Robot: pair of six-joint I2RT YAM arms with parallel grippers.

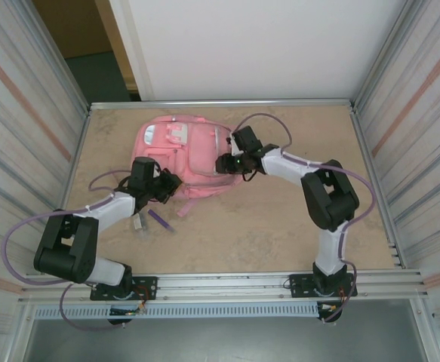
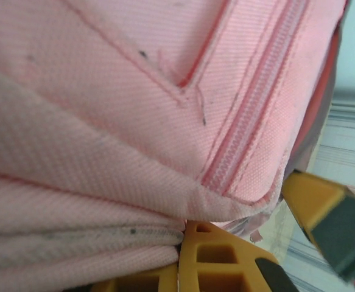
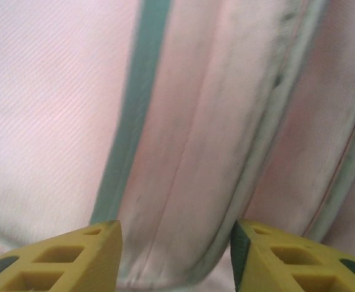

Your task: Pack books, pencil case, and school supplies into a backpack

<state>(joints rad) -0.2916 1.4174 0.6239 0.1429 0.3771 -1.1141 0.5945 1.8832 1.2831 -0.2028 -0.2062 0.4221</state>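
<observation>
The pink backpack lies flat at the back middle of the table. My left gripper is at its near edge. In the left wrist view that gripper is shut, with a fold of the backpack's pink fabric pinched between its yellow fingers. My right gripper is at the backpack's right side. In the right wrist view its jaws stand about half apart, opening, with a thick padded roll of the backpack lying loose between them. A short purple pen and a small grey-white piece lie on the table near the left arm.
Metal-framed walls enclose the tan table on the left, the right and the back. Purple cables loop from both arms over the table. Open tabletop lies in front of the backpack and to the right.
</observation>
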